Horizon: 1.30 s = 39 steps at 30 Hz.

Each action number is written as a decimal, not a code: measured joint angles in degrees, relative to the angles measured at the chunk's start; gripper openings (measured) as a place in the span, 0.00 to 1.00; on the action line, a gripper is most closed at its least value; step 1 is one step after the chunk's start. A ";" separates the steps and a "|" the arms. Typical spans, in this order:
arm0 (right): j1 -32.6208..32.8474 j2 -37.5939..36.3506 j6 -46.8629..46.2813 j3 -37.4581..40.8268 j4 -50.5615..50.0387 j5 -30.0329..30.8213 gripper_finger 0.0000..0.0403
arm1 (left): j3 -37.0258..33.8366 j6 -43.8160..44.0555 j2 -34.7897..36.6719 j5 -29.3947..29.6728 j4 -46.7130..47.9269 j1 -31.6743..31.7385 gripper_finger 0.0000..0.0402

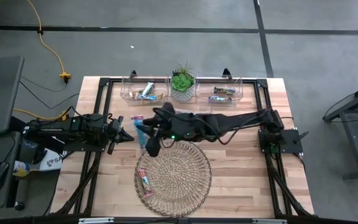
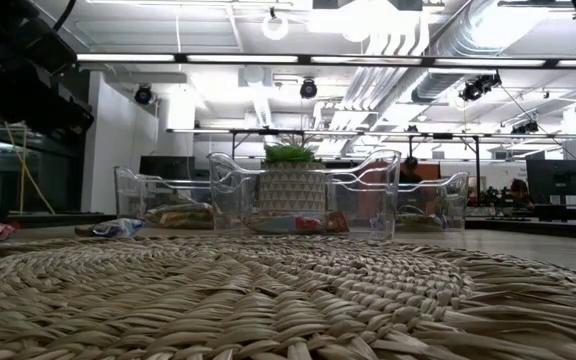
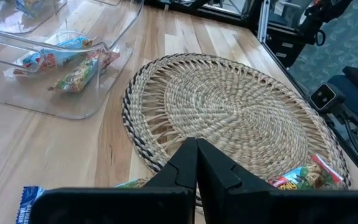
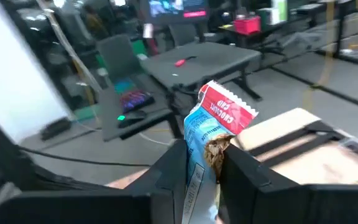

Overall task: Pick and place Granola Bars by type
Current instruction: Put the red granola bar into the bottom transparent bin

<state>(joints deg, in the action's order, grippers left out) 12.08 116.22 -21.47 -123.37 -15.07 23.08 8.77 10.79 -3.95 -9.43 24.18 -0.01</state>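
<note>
Right claw [image 4: 201,171]: holds a blue granola bar [image 4: 213,134] upright, lifted above the tabletop [image 1: 247,180] near the wicker tray [image 1: 173,177].
Left claw [image 3: 196,163]: fingers pressed together, empty, beside the tray.
Other bars [image 1: 145,182]: on tray, in clear bins [image 1: 219,93].

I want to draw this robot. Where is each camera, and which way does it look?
High view: above the table, looking straight down; shows both arms, the left gripper and right gripper.
Low view: at table-top height, looking level across the wicker tray to the clear bins; the left gripper shows at the upper left.
Left wrist view: on the left arm, past its shut fingers, over the tray.
Right wrist view: on the right arm, past its fingers gripping a blue granola bar, toward the room.
Shared: high, low and left wrist views all show the tray.
</note>
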 joint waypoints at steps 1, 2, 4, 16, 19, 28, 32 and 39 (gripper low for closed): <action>0.19 -0.61 0.13 0.00 -1.16 0.98 0.18 | 0.00 0.00 0.00 0.00 0.00 0.00 0.00; 0.35 -1.19 0.34 0.00 -2.88 1.79 0.18 | 0.00 0.00 0.00 0.00 -0.02 0.00 0.00; 0.47 -2.33 0.59 0.00 -5.94 3.70 0.18 | -0.01 0.00 0.00 0.03 -0.03 0.00 0.00; 0.63 -5.56 -4.02 0.00 -24.89 6.40 0.11 | -0.01 0.00 0.00 0.04 0.00 0.00 0.00; -0.01 -6.14 -7.36 0.00 -32.91 6.15 0.11 | -0.02 0.00 0.00 0.04 0.00 0.00 0.00; -5.41 -6.18 -7.49 0.84 -45.21 2.36 0.11 | 0.00 0.00 0.00 0.02 -0.02 0.00 0.00; -9.17 -6.09 -1.80 2.66 -46.59 -2.05 0.11 | -0.01 0.00 0.00 0.02 -0.02 0.00 0.00; -15.72 -6.09 9.45 10.18 -46.33 -11.19 0.11 | 0.00 0.00 0.00 0.02 -0.02 0.00 0.00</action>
<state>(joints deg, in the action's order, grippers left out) -3.63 110.13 -12.02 -113.19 -61.39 11.89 8.78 10.79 -3.95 -9.41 24.16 -0.01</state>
